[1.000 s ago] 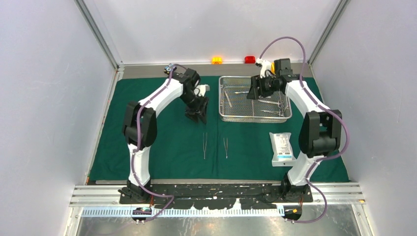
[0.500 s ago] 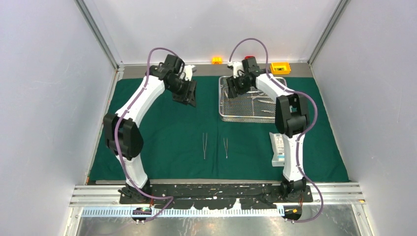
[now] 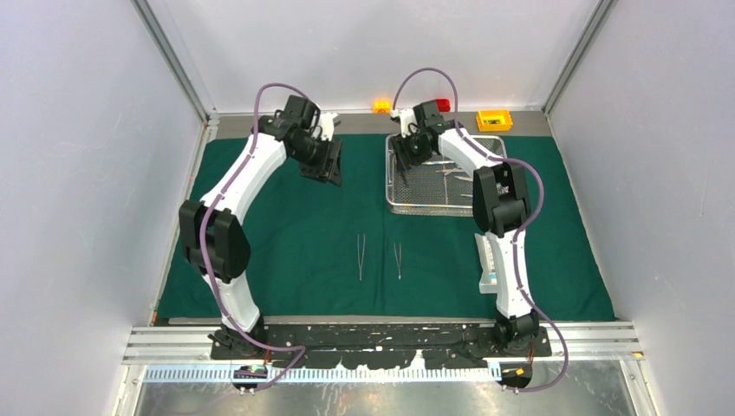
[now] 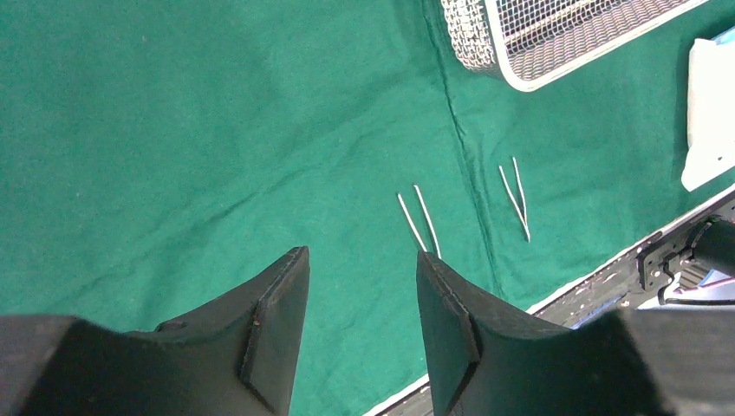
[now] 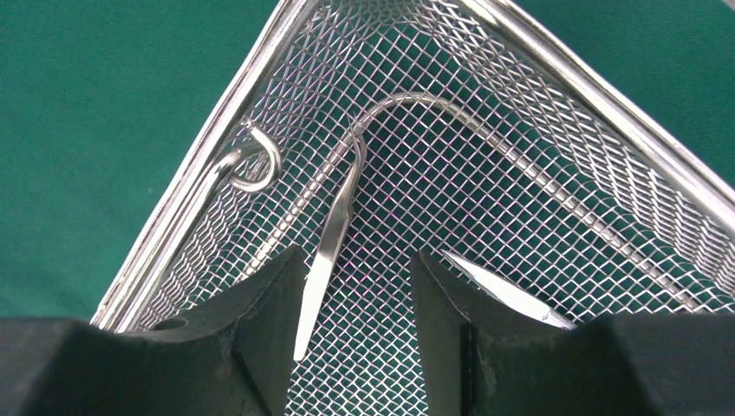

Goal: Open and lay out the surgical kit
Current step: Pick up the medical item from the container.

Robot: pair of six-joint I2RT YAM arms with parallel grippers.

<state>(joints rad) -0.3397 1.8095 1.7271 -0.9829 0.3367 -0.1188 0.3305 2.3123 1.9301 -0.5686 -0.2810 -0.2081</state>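
Note:
The dark green drape (image 3: 295, 251) lies spread flat. At its back right stands the steel mesh tray (image 3: 433, 211) with slim silver instruments inside. Two tweezers (image 3: 361, 256) (image 3: 398, 260) lie side by side on the cloth at front centre. The white pouch (image 3: 488, 260) is partly hidden behind the right arm. My left gripper (image 3: 329, 169) hangs open over bare cloth left of the tray, nothing between its fingers (image 4: 277, 321). My right gripper (image 3: 406, 156) is open, low in the tray's back-left corner. A flat silver forceps (image 5: 334, 234) lies between its fingers, close to the left one.
A yellow box (image 3: 494, 120), an orange block (image 3: 381, 106) and a red block (image 3: 443, 105) sit on the grey strip behind the drape. Enclosure walls close in on both sides. The tray's wire handle (image 5: 485, 130) and rim (image 5: 199, 191) lie just ahead of the right fingers.
The left gripper has swung back and left, away from the tray. The right gripper has come down from over the tray's middle to the back-left corner, and its jaws have narrowed a little.

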